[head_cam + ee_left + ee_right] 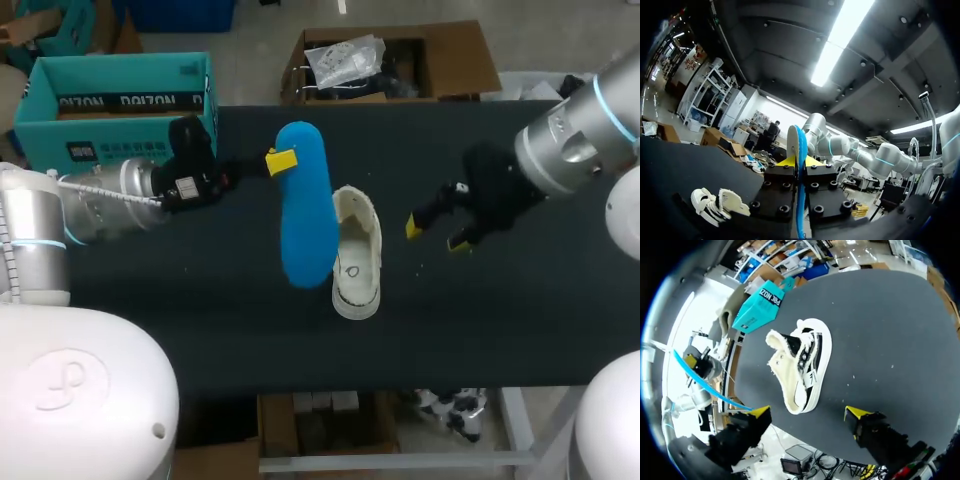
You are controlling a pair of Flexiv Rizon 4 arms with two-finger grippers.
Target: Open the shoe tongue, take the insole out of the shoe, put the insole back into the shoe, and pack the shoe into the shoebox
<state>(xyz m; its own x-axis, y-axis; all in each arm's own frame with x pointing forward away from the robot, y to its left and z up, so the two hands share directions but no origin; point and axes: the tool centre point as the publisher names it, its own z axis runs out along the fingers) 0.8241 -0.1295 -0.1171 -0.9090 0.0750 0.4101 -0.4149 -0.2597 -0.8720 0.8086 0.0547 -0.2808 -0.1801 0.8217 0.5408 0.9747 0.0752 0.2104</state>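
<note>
Left gripper (281,161) is clamping the blue insole (307,205) in the air.
The insole is hanging just beside the white shoe (355,252), which is lying near the table's (520,300) middle. The right gripper (437,233) is hovering wide open toward the right edge, and the teal shoebox (115,105) is sitting by the far left corner.

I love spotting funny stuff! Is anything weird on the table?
Yes: the blue insole is out of the shoe, pinched in the air by the left gripper. The shoe lies beside it with its tongue flopped open.
</note>
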